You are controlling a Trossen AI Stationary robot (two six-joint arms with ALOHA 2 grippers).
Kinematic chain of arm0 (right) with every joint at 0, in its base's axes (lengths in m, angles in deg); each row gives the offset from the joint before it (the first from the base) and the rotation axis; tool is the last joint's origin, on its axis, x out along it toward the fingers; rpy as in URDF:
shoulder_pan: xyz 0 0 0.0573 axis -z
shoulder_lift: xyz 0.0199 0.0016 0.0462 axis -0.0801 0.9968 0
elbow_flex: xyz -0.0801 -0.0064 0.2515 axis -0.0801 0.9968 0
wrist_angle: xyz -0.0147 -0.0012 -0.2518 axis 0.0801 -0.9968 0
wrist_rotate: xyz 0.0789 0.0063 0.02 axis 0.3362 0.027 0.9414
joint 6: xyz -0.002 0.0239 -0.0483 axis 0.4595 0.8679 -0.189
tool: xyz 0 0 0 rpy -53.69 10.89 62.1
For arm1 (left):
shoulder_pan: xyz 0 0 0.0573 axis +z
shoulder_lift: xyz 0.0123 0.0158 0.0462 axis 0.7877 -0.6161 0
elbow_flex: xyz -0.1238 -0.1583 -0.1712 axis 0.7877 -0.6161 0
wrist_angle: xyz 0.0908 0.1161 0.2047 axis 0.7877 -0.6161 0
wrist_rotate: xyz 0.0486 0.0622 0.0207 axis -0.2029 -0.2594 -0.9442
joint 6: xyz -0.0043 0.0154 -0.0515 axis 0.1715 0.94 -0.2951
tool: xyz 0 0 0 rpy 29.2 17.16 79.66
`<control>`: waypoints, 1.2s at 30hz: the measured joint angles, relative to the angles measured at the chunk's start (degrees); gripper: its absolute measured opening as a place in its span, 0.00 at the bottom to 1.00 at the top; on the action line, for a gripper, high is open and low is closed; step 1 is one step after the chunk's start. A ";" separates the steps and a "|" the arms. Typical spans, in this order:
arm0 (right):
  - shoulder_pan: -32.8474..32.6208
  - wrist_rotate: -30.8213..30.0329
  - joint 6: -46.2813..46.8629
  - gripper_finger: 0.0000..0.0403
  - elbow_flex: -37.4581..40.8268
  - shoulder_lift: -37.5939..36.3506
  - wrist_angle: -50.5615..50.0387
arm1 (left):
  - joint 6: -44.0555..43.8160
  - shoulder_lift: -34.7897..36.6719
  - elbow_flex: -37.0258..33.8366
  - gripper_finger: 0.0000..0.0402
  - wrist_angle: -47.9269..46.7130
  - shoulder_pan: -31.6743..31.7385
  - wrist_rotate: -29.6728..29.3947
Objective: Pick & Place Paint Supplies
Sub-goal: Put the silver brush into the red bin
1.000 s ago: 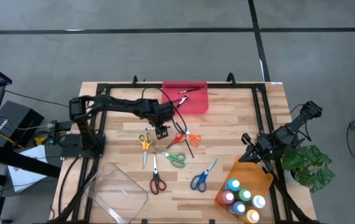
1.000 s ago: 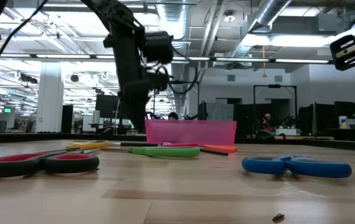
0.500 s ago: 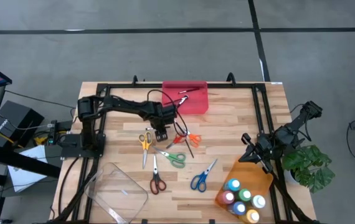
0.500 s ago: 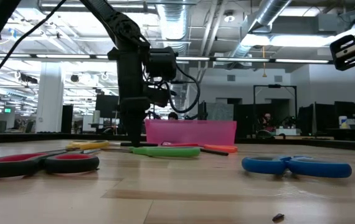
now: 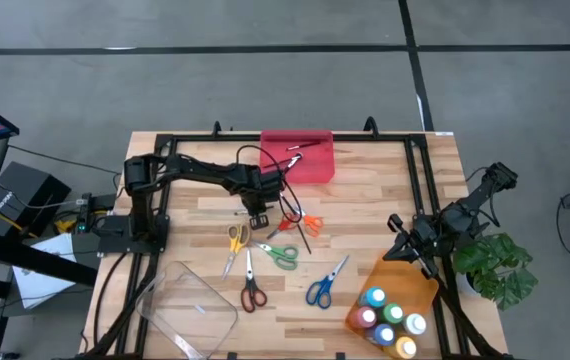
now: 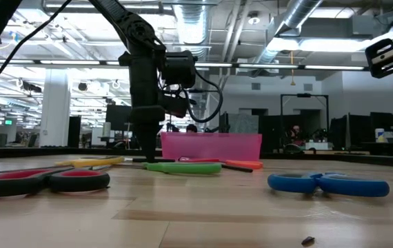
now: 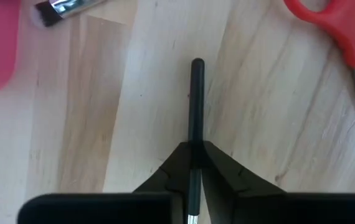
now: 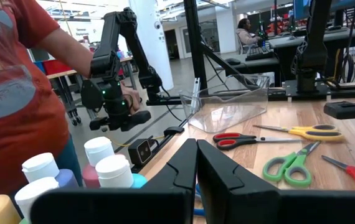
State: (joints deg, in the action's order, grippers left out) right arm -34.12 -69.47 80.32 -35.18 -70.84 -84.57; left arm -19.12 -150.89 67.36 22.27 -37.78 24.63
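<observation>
While the table fills the centre of the high view, the left arm reaches from centre-left toward the middle, and the right arm waits at right-centre, off the table's right edge.

Clear tray: lower left of the table, tilted, nothing seen in it. Orange tray: lower right, holding the white-capped paint bottles in a cluster. Red tray: top centre, with two brushes lying in it.

Scissors, all flat on the wood below centre and apart from one another: yellow pair, red pair, green pair, blue pair, orange pair just right of the left gripper.

Left gripper: just below the red tray, pointing down at the table. The left wrist view shows its fingers pressed together on a thin dark stick, which runs forward between them and lies on or just above the wood; contact with the table cannot be confirmed. In the low view the gripper stands upright, left of the pink-looking tray wall.

Right gripper: above the orange tray's upper edge. The right wrist view shows its fingers together with nothing between them.
</observation>
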 joint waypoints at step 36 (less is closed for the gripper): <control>-0.02 -0.01 0.01 0.02 -0.01 0.00 0.00 | -20.88 48.48 0.13 0.00 13.78 0.35 -1.37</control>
State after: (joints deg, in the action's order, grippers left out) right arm -34.15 -69.47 80.33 -35.19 -70.84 -84.57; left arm -40.00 -102.41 67.49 36.06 -37.43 23.27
